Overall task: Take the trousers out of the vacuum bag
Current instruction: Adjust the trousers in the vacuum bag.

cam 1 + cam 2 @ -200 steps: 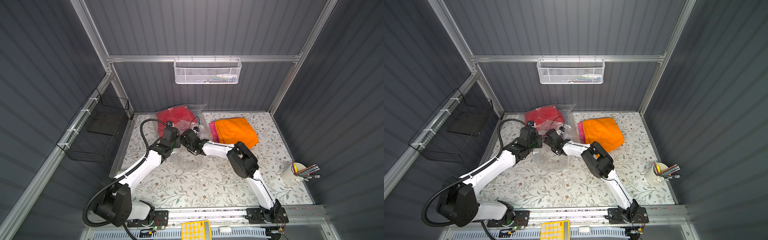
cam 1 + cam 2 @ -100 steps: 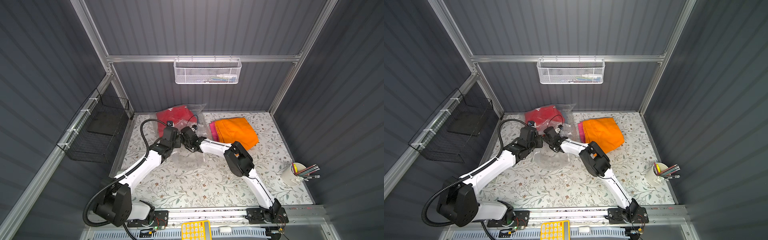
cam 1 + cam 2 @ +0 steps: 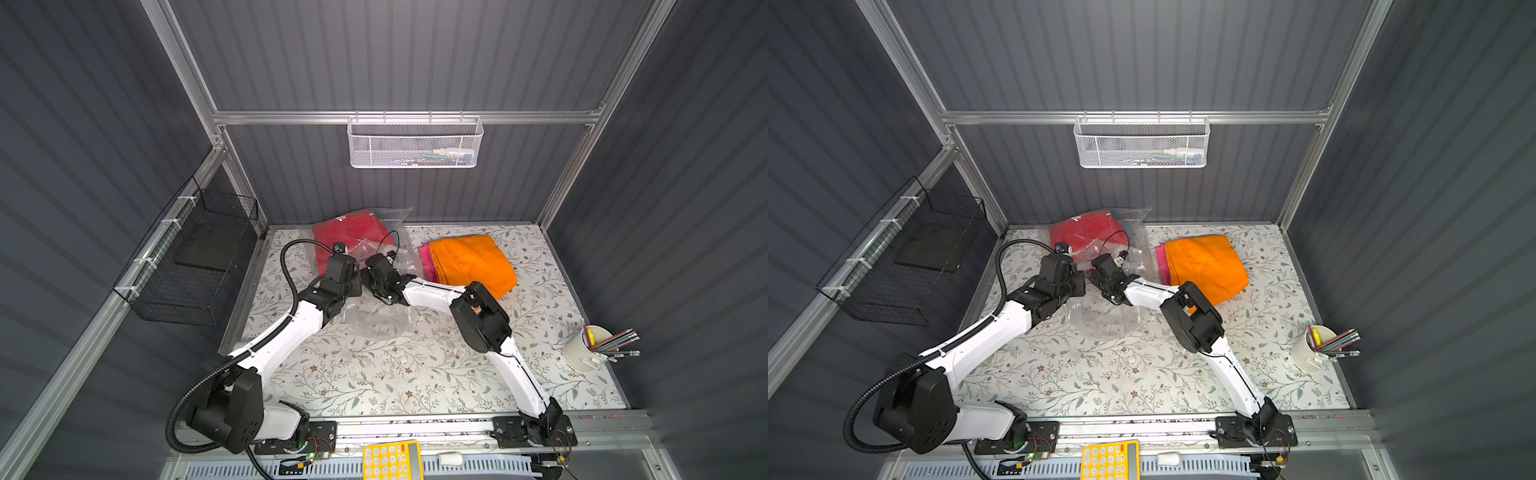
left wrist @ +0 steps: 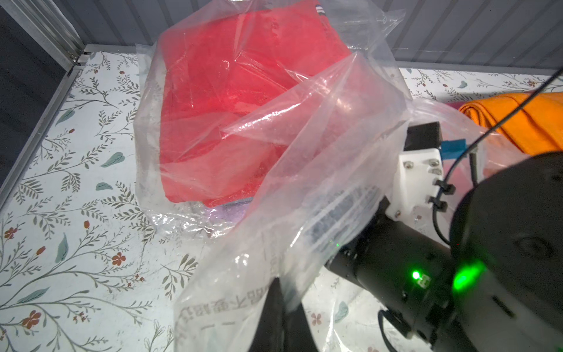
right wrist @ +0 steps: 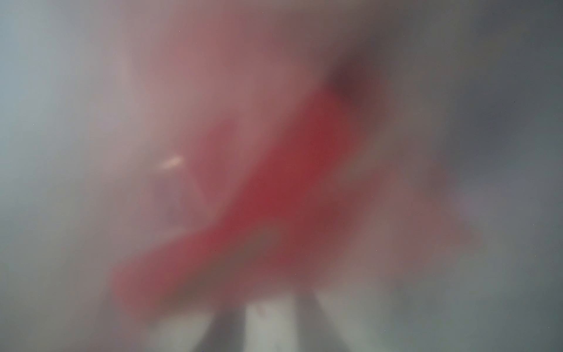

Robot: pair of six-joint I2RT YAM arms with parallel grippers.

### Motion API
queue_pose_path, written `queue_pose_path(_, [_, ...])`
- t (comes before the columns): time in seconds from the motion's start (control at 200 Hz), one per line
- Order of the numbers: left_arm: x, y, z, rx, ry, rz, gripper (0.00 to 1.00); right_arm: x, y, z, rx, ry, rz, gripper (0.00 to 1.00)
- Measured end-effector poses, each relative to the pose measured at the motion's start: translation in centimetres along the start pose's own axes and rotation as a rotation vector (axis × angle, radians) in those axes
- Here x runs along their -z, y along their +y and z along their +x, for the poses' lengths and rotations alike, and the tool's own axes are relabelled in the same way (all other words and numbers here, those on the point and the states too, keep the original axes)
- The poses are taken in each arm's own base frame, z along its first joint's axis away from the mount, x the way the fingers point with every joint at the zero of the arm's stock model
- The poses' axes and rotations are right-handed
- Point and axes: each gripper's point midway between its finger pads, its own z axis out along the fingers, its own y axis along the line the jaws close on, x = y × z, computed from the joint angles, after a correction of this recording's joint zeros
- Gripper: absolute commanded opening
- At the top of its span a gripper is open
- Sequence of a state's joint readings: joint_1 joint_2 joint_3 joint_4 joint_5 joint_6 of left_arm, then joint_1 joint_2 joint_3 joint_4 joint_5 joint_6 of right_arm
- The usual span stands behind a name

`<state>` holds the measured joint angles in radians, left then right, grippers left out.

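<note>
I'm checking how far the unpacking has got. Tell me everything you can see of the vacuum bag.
The vacuum bag is clear, crinkly plastic, slack and rumpled, lying on the floral table near the back wall. Red trousers and a lilac layer beneath show through it. Its open end, printed with faint text, extends forward; the left claw is shut on that edge, and the right claw reaches under the film.

Loose vacuum bag [image 4: 320,170] film covers the red trousers [image 4: 219,91], barring access.
</note>
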<state>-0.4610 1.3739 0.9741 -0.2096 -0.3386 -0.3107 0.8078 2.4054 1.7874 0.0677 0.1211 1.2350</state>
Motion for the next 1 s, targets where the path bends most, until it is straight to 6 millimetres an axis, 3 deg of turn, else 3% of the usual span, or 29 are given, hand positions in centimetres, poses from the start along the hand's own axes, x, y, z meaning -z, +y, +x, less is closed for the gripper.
queue_pose_path(0.065, [0.0,0.0,0.1,-0.001,0.002,-0.001,0.00,0.4,-0.9,0.0,-0.018,0.000,0.021,0.50])
queue_pose_path(0.195, [0.0,0.0,0.1,-0.001,0.004,0.002,0.00,0.3,-1.8,-0.4,-0.058,-0.005,0.044,0.50])
queue_pose_path(0.55, [0.0,-0.2,0.2,0.000,0.010,0.015,0.00,-1.3,-1.2,-0.7,-0.181,-0.002,0.070,0.48])
queue_pose_path(0.595, [0.0,-0.1,0.2,0.001,0.011,0.013,0.00,-1.4,-1.3,-0.7,-0.189,-0.002,0.073,0.43])
queue_pose_path(0.735, [0.0,-0.2,0.2,0.012,0.013,0.018,0.00,-1.5,-1.7,-0.7,-0.220,-0.001,0.084,0.14])
queue_pose_path(0.865, [0.0,-0.1,0.3,0.016,0.017,0.018,0.00,-1.6,-1.6,-0.7,-0.228,0.003,0.077,0.00])
queue_pose_path(1.001, [0.4,0.0,0.4,0.028,0.018,0.022,0.00,-1.6,-1.6,-0.7,-0.211,0.007,0.065,0.00])
